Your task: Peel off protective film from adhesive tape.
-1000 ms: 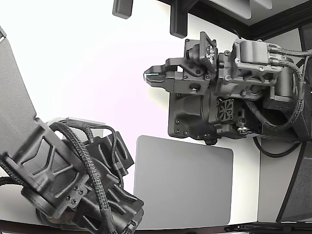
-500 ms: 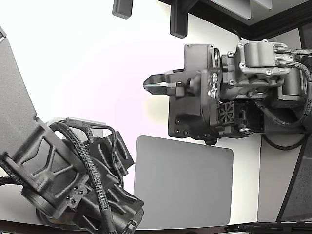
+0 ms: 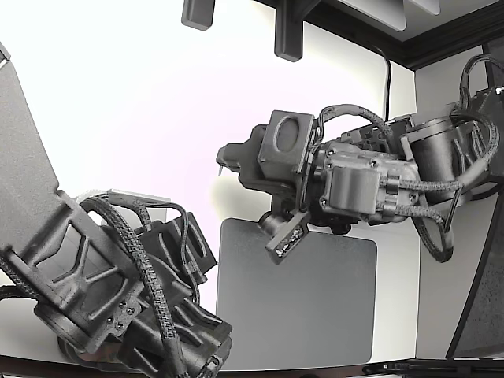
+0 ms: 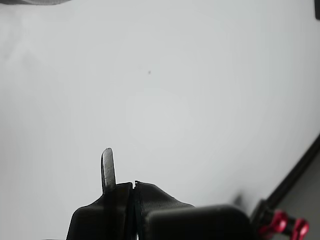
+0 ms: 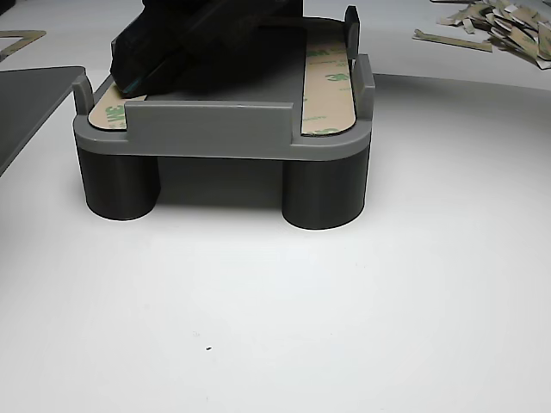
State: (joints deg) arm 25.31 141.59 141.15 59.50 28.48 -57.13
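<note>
In the wrist view my gripper [image 4: 133, 187] is shut, its two dark fingers pressed together. A thin pale blade-like tip sticks out from the left one. The exterior view shows the gripper [image 3: 224, 160] pointing toward that view's left, over the white table, with a small sliver at its tip. In the other view a grey fixture [image 5: 215, 129] stands on round legs. It carries tan adhesive tape [image 5: 328, 77] with green print along one side, and another tape strip [image 5: 107, 110] along the opposite side. A black body [image 5: 202, 43] rests on top of the fixture.
A grey mat [image 3: 299, 307] lies on the white table below my arm. A second black arm [image 3: 118, 276] fills the exterior view's lower left. Several peeled strips [image 5: 499, 26] lie scattered behind the fixture in the other view. Dark brackets [image 3: 287, 31] hang at the back.
My wrist has rolled and the arm has swung. The gripper tip has moved toward the exterior view's left and lower, staying shut.
</note>
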